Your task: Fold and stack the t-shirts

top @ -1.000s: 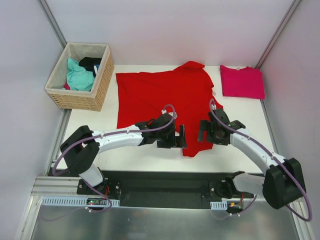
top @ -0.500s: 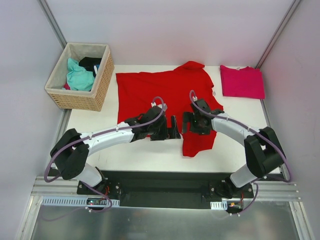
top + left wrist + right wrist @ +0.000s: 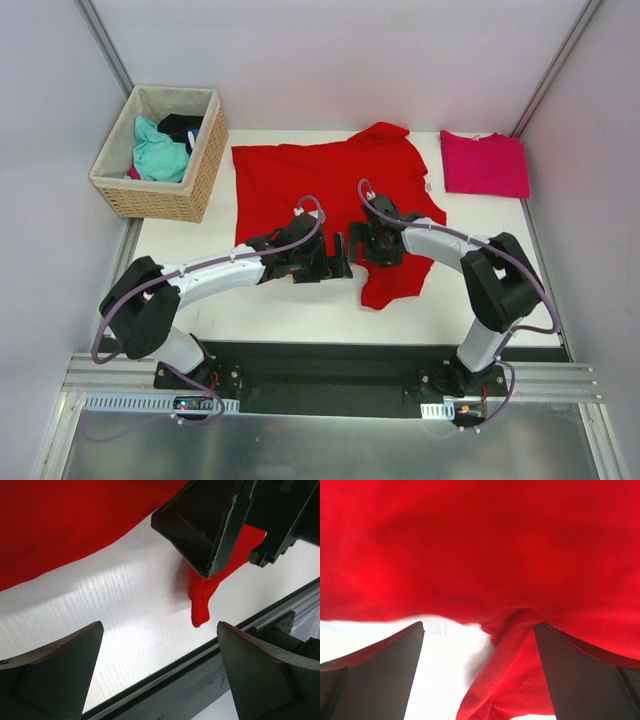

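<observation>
Left arm stretches low across the tabletop, left end effector wide open and empty at the red t-shirt's near hem; right arm doubles back at the elbow, right end effector likewise agape over that hem. Pink t-shirt lies far right.

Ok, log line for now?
left gripper: open, at near edge of red t-shirt | right gripper: open, over its hem | pink t-shirt: folded, far right

Red t-shirt — soft matt cloth
</observation>
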You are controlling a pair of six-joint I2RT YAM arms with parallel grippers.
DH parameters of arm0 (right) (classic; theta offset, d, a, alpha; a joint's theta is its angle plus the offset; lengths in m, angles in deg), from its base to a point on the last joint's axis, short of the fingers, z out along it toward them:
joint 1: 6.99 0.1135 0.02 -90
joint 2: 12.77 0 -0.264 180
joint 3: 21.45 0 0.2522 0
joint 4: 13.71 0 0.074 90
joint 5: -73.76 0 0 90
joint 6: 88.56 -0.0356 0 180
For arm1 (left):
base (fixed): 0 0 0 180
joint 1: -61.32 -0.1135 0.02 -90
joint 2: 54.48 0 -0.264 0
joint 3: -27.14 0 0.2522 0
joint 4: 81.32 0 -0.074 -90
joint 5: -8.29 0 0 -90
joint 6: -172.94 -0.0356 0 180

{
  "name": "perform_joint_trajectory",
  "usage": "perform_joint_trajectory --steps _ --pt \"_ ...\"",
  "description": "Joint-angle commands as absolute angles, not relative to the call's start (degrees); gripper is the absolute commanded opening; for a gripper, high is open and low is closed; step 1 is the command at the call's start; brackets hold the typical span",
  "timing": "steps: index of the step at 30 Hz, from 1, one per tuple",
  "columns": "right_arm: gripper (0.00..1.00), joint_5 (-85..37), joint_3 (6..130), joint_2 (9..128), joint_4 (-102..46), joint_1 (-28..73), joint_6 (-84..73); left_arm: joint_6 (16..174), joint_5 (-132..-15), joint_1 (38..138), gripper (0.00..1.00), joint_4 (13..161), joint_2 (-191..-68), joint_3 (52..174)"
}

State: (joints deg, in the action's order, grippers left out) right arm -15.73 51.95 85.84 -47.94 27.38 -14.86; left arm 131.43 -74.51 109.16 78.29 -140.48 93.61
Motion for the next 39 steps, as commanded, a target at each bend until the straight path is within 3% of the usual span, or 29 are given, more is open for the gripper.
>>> perform_joint_trajectory --steps 1,6,12,23,34,39 --pt "0.97 -20.6 54.1 94.1 -43.0 27.5 -16.1 130.0 -74.3 107.8 0.97 78.3 -137.6 92.6" --pt "0.96 -25.5 64.0 103.1 -42.1 27.5 -15.8 129.5 -73.4 105.8 0.97 78.3 -137.3 91.3" --pt "0.97 -25.7 71.5 104.8 -47.0 27.8 -13.7 129.1 -71.8 104.7 0.97 78.3 -137.8 91.7" --pt "0.96 -18.9 60.5 84.4 -50.4 29.4 -12.3 129.5 -70.5 105.1 0.96 78.3 -137.5 93.3" --pt "0.97 -10.9 51.9 66.7 -60.6 31.6 -12.0 130.5 -71.9 113.3 0.96 78.3 -139.6 98.4" --pt "0.97 -8.8 40.6 57.4 -60.4 32.3 -15.9 129.5 -73.4 114.0 0.96 78.4 -141.8 101.3"
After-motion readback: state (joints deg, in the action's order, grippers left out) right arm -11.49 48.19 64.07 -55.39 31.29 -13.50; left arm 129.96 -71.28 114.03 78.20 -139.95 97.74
